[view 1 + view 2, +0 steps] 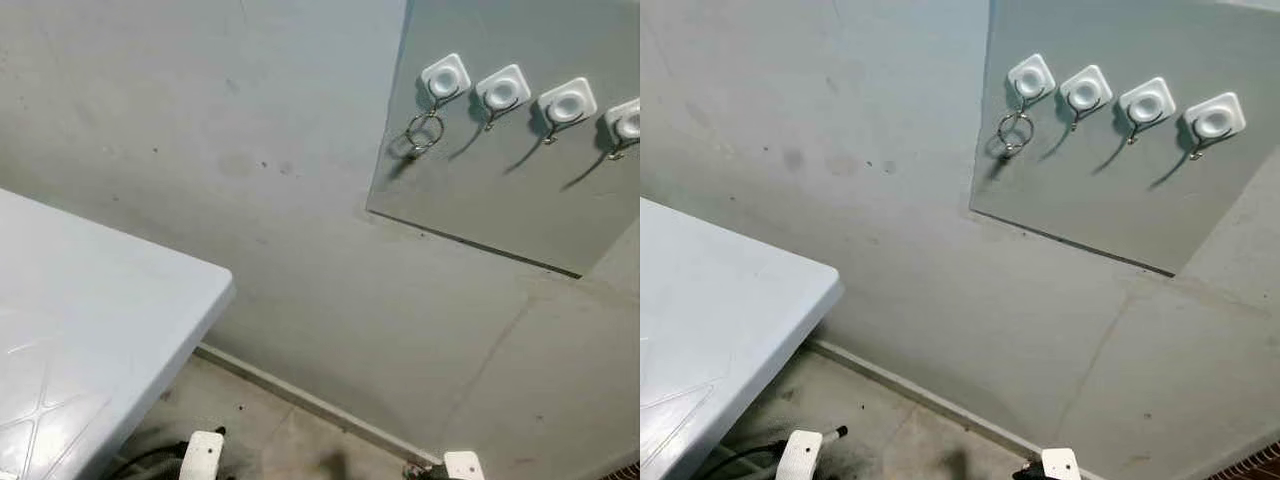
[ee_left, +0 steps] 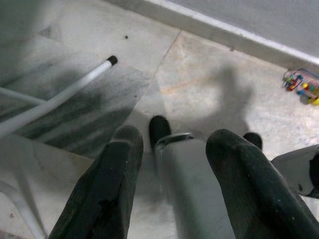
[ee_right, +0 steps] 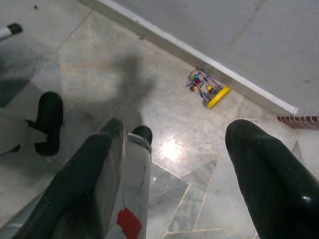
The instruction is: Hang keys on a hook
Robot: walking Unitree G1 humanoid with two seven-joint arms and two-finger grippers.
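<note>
Hanging on the leftmost hook is a key ring, while both grippers, left and right, are pointing floorward, spread apart, holding nothing.

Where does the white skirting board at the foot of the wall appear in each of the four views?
Left eye view: the skirting board runs diagonally across the lower middle, starting beside the table.
Right eye view: the same diagonal, lower middle.
Left wrist view: along the top.
Right wrist view: diagonally across the upper part.
Shared landmark: the grey wall directly above it.
</note>
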